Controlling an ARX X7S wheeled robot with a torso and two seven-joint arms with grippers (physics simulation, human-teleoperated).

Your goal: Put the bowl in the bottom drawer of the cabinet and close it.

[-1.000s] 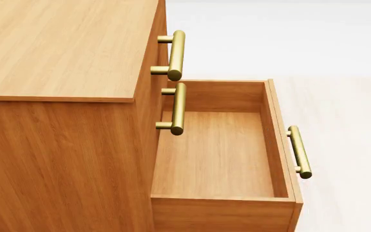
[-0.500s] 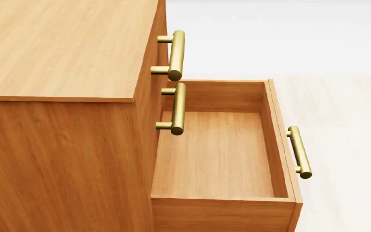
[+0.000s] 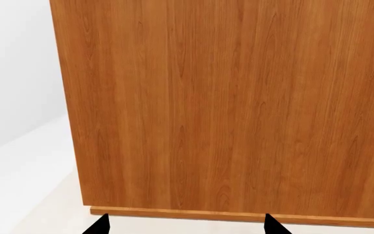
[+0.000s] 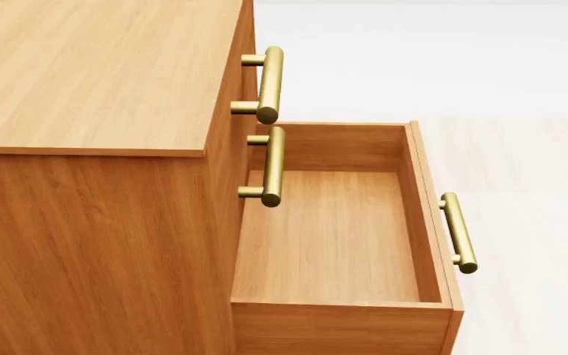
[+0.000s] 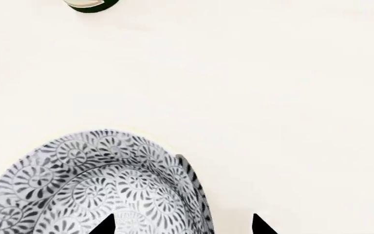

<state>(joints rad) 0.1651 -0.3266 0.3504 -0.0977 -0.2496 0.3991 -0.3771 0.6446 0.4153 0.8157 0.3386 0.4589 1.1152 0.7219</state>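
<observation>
Bottom drawer point(image 4: 333, 237) wide open beside the cabinet point(image 4: 97, 81), pale floor point(image 4: 531, 170) all around; right gripper point(image 5: 181, 225) spread over the bowl point(image 5: 96, 185), left gripper point(image 3: 183, 225) parted, grasping nothing.

There is one cabinet point(image 4: 97, 148), three brass handles point(image 4: 269, 85), one open drawer point(image 4: 333, 237), one bowl point(image 5: 96, 185).

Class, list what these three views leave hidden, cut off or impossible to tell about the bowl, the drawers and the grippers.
- Bowl: right wrist view; the frame edge cuts it off, so its foot is unseen.
- Right gripper and left gripper: only the tips show, so the grip is unclear.
- Bottom drawer: head view; its front face is hidden behind its own rim.
- Dark green object: right wrist view; cropped, unidentifiable.
</observation>
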